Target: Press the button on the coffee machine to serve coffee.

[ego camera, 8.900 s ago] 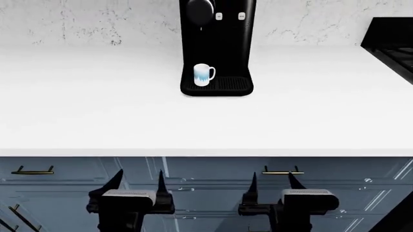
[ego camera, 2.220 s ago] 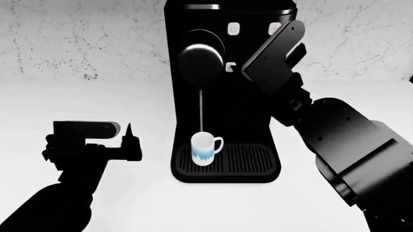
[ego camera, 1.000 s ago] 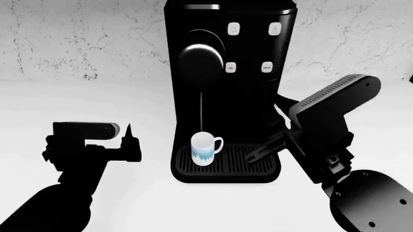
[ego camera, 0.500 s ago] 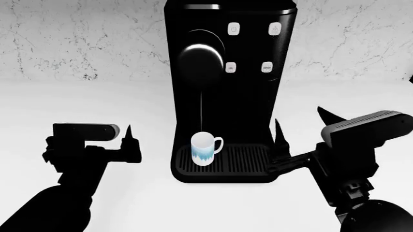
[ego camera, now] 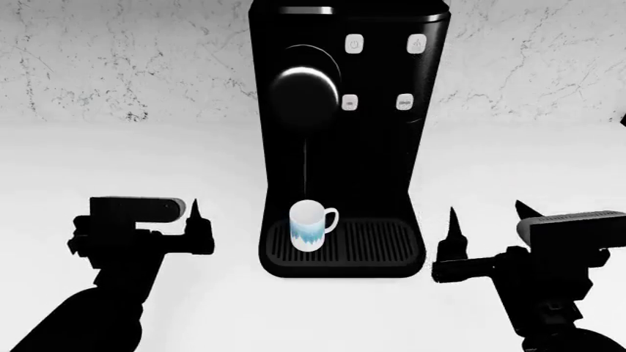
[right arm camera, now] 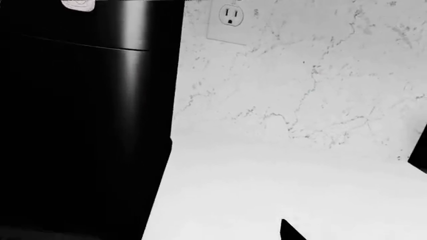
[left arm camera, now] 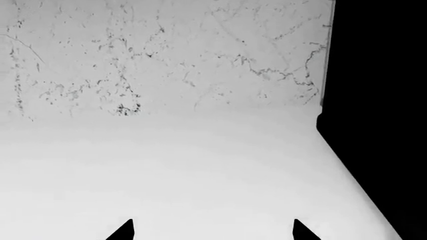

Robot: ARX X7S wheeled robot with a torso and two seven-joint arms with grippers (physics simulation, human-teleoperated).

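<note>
The tall glossy black coffee machine [ego camera: 372, 147] stands at the middle of the white counter, with a round dome [ego camera: 303, 88] and several small white buttons [ego camera: 354, 42]. A thin dark stream of coffee [ego camera: 304, 169] falls into a white-and-blue mug [ego camera: 311, 224] on the ribbed drip tray [ego camera: 372, 242]. My left gripper [ego camera: 161, 220] is open and empty, left of the tray. My right gripper [ego camera: 487, 220] is open and empty, right of the tray, touching nothing. The machine's side shows in the left wrist view [left arm camera: 380, 100] and in the right wrist view [right arm camera: 80, 125].
The white counter [ego camera: 117, 169] runs to both sides, backed by a marble wall [ego camera: 127, 59]. A wall outlet [right arm camera: 231, 16] sits on the wall just right of the machine. A dark object [right arm camera: 420, 150] shows at the far right.
My right arm has come down and away from the machine's button panel to beside the drip tray. My left gripper has dropped slightly. The coffee stream keeps running into the mug.
</note>
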